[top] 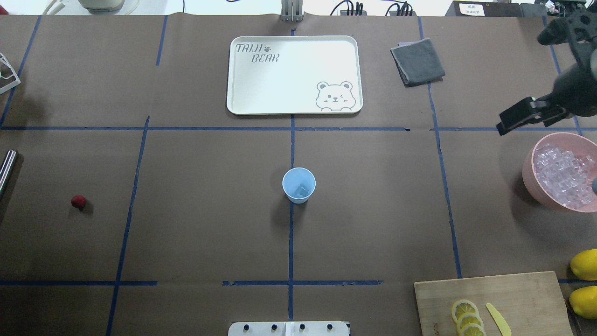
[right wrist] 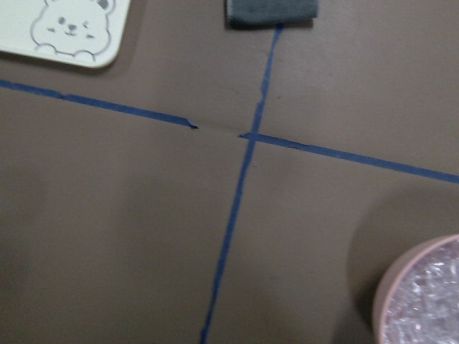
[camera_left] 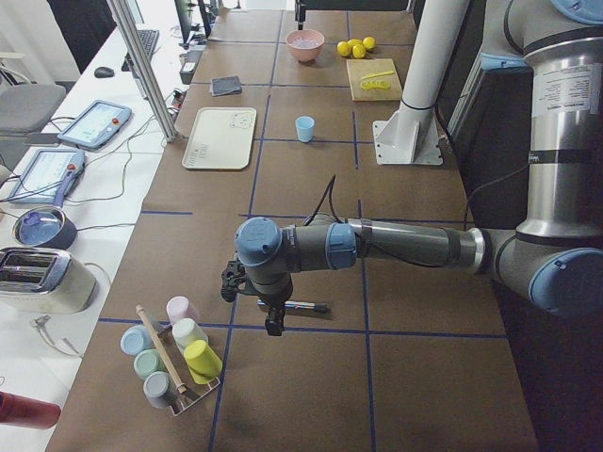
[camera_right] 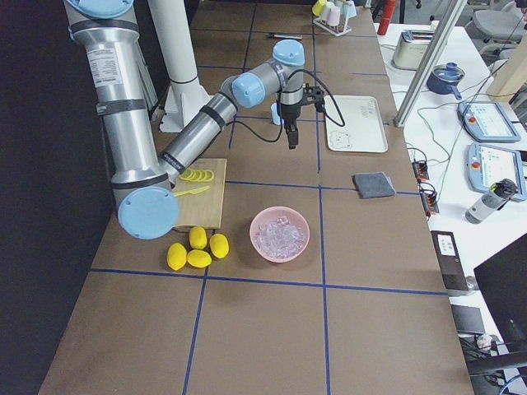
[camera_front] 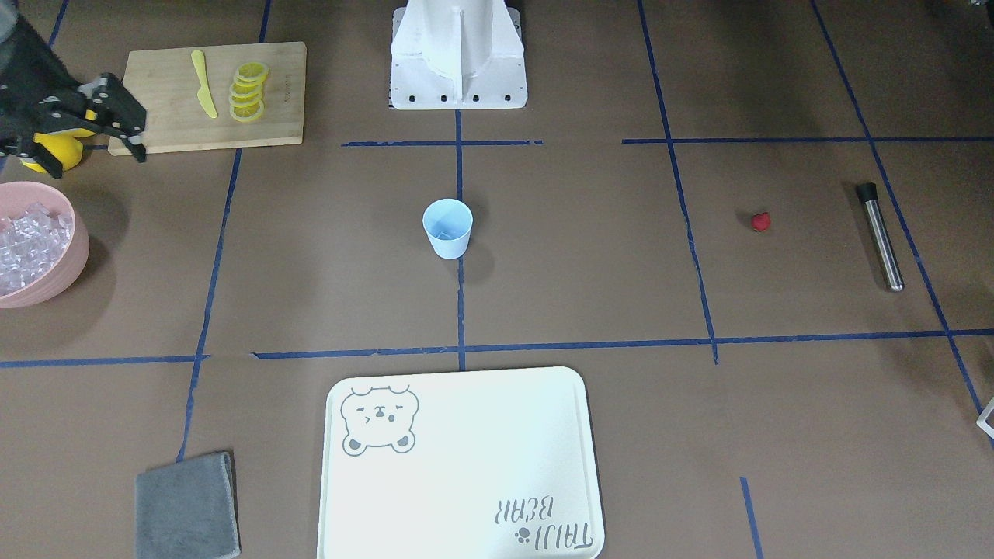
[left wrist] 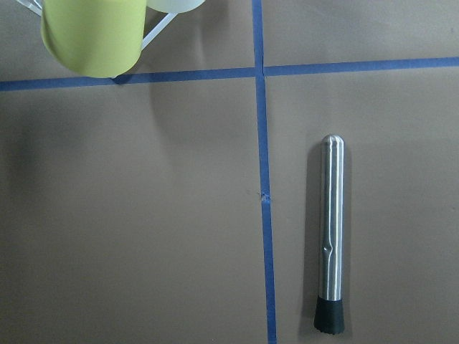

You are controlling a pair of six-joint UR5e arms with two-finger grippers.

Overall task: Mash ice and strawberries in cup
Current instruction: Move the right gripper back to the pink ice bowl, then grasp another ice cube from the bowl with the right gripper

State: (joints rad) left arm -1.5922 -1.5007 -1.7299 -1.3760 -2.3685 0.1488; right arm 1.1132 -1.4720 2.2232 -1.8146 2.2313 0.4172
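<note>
Exterior front-facing: light-blue cup (camera_front: 447,227), upright at the middle of the brown surface (camera_front: 590,256), standing on a blue tape line. Strawberry (camera_front: 761,222), one, lying well apart from the cup toward the robot's left. Steel rod (camera_front: 880,236) with a black tip, flat, beyond the strawberry. Pink bowl (camera_front: 78,256) at the opposite edge, heaped with ice (camera_front: 23,241). Right pincer (camera_front: 93,155) in the air near the bowl, fingers spread, nothing between them. Wooden board (camera_front: 171,116) carrying lemon slices (camera_front: 248,93) and a yellow knife (camera_front: 203,84). White bear tray (camera_front: 466,466); grey cloth (camera_front: 186,505).

Overhead exterior: something pale and glassy at the bottom of the cup; the strawberry on the bare surface, outside the cup.

Exterior left: left pincer (camera_left: 268,315) low over the rod; fingers spread. Pastel tumblers (camera_left: 203,358) racked nearby.

Exterior right: four whole lemons (camera_right: 196,248) between board and bowl.

Left wrist-mounted: rod beside a tape line; no fingers in view.

Right wrist-mounted: bowl rim at the lower corner, cloth and tray corner at the top.
</note>
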